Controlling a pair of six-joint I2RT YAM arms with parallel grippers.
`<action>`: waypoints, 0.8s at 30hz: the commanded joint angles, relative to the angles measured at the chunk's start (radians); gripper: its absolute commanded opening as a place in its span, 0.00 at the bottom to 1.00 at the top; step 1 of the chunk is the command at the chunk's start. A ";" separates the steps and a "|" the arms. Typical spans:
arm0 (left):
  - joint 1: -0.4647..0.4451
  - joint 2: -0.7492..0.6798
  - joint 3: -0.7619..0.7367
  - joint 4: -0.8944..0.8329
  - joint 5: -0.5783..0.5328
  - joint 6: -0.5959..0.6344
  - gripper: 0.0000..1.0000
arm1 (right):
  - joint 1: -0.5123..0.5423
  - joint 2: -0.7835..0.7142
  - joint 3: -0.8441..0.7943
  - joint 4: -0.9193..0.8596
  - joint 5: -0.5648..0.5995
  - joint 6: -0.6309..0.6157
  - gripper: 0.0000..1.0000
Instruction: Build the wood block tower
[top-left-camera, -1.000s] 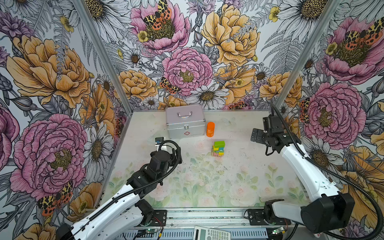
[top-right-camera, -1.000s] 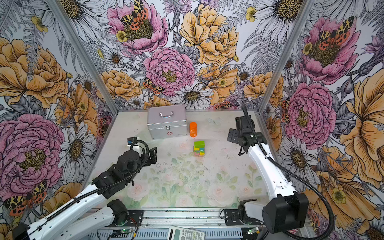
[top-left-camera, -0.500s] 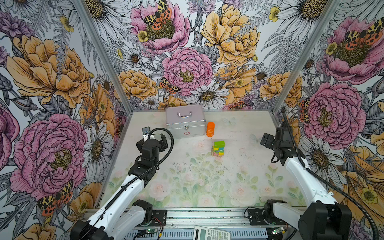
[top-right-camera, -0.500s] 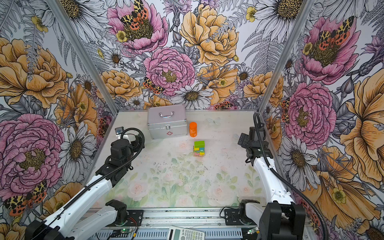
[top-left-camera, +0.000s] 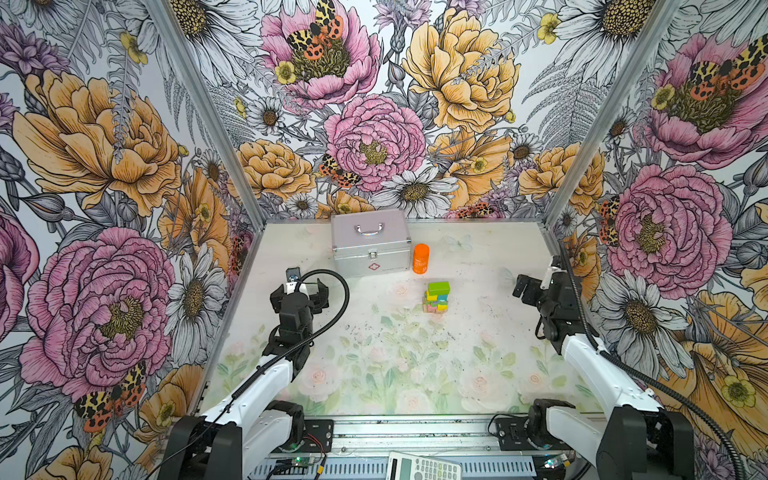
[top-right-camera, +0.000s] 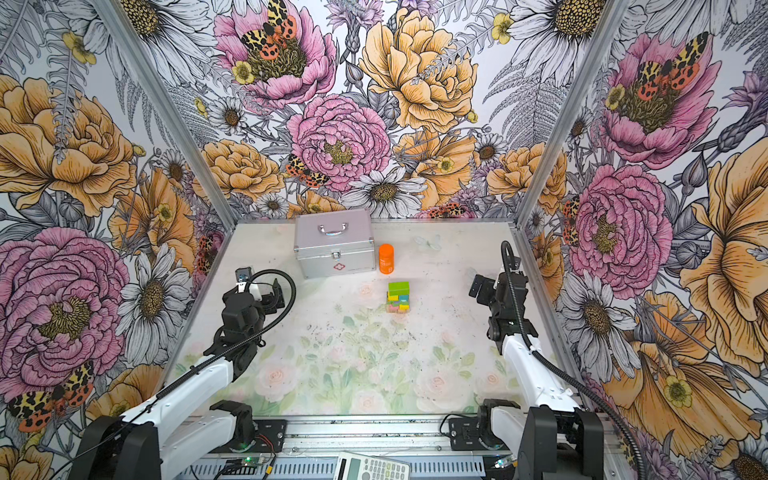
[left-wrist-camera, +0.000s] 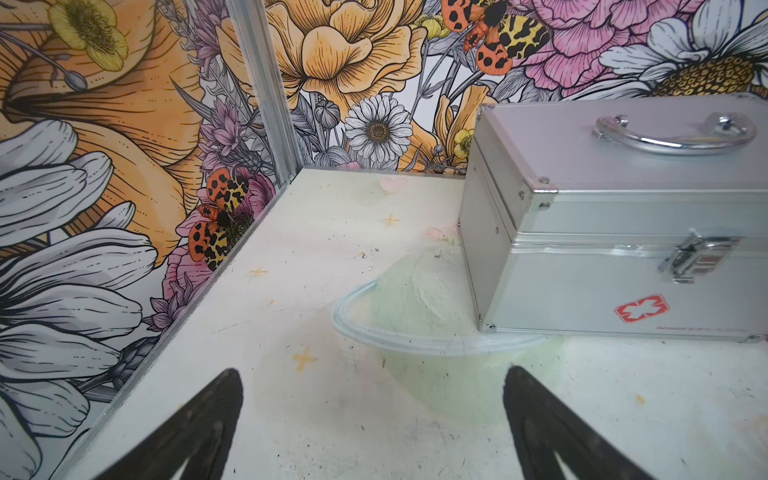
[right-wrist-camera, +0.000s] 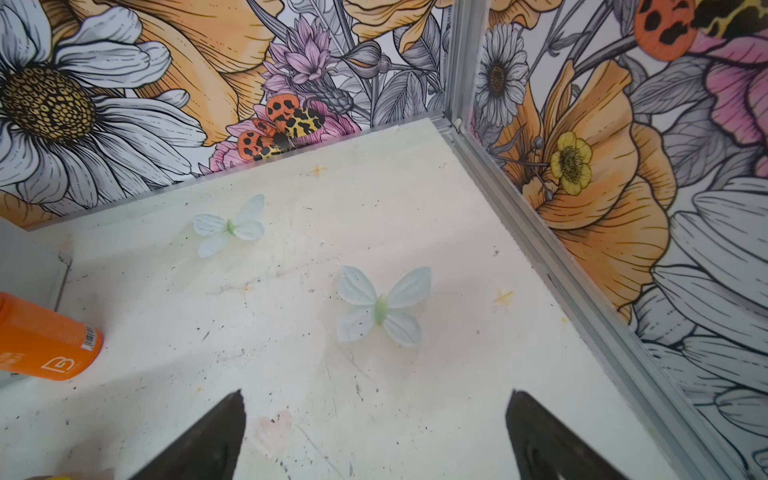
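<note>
1 tower (top-left-camera: 436, 297), mid-surface (top-left-camera: 415, 365) in both top views, just in front of 1 orange bottle (top-left-camera: 421, 258). Lime-green bar (top-left-camera: 438, 287) on top. 1 silver case (top-left-camera: 370, 243) beside the bottle. 2 hands: left hand (left-wrist-camera: 372, 376) and right hand (right-wrist-camera: 374, 395), both spread wide, empty, well apart from the tower. Vs a second ago: tower unchanged, left hand swung toward the left wall, right hand out to the right wall (top-left-camera: 623, 249). Lower blocks too small to count. Bottle and case are cut off in the wrist views.

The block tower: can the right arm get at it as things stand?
Probably yes: the right gripper is open and empty, with only bare table between it and the tower.
</note>
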 joint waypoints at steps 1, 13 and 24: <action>0.032 0.029 -0.010 0.140 0.103 0.009 0.99 | -0.004 -0.011 -0.031 0.151 -0.030 -0.020 1.00; 0.113 0.136 0.024 0.192 0.117 -0.058 0.99 | 0.138 -0.138 -0.019 0.059 0.196 -0.045 1.00; 0.086 0.030 -0.030 0.200 0.042 -0.142 0.99 | 0.416 -0.136 0.056 -0.085 0.337 -0.029 1.00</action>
